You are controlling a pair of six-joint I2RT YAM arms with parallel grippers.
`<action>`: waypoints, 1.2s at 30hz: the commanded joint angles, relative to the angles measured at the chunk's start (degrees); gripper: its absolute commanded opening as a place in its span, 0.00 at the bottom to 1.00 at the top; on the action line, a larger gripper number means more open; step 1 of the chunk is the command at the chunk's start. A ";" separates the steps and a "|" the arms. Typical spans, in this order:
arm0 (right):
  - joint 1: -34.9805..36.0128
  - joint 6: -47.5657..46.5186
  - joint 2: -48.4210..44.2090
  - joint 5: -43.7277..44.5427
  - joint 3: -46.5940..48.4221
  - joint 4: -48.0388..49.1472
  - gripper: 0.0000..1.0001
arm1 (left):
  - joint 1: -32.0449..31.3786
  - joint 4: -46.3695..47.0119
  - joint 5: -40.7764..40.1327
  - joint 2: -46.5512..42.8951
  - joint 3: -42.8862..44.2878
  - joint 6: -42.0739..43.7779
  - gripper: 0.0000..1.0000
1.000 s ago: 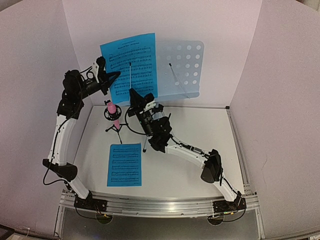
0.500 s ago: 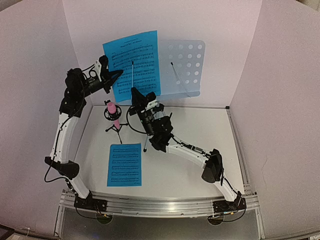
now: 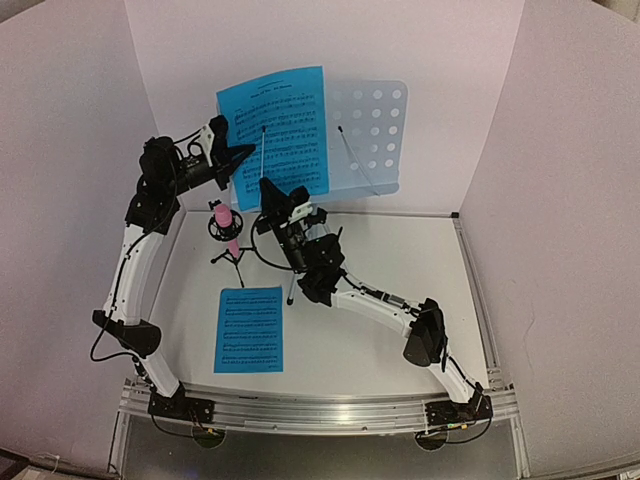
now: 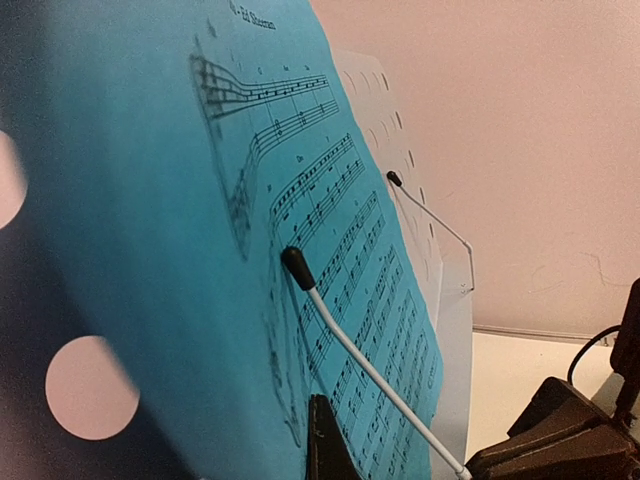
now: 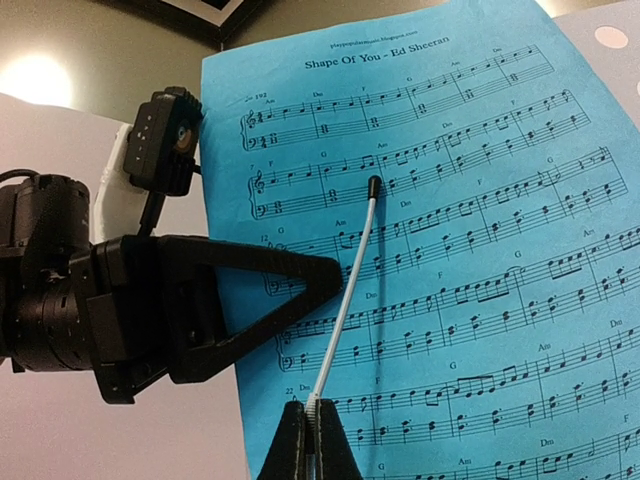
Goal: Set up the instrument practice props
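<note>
Pincers first: we see the left pincer (image 3: 240, 157) with its black jaws pressed together on the left edge of the upright blue sheet (image 3: 290, 120), about halfway down that edge, in the upper middle of the overhead view. That sheet, printed with music staves, stands against the music stand desk (image 3: 395, 178), a pale perforated panel at the back of the table (image 3: 400, 260). It covers the desk's left half, and the right half with its round holes is bare.

Just below and to the right of the left pincer, the right pincer (image 3: 265, 187) is closed too, nipping the lower end of a thin white wire arm (image 5: 342, 300). From the right wrist camera we follow this wire up from between the fingertips, slanting across the face of the sheet to a black tip among the staves. A second wire arm (image 3: 356, 160) lies across the bare part of the desk. The two pincers are near each other but apart.

The other blue sheet (image 3: 248, 328) lies flat on the table in the lower left of the overhead view, well apart from the desk. Between it and the left pincer stands a pink microphone (image 3: 222, 217) on a small black tripod (image 3: 232, 260).
</note>
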 commanded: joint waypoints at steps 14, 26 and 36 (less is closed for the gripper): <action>0.48 0.64 -5.69 -0.79 -1.28 3.89 0.00 | 0.25 -1.33 -4.46 0.02 3.53 7.27 0.00; 0.48 0.71 -5.85 -0.64 -1.78 3.98 0.00 | 1.36 -4.29 -4.35 -0.84 3.61 10.85 0.00; 0.50 0.83 -5.90 -0.56 -1.83 3.98 0.00 | 2.71 -3.88 -3.69 -1.01 3.71 10.32 0.00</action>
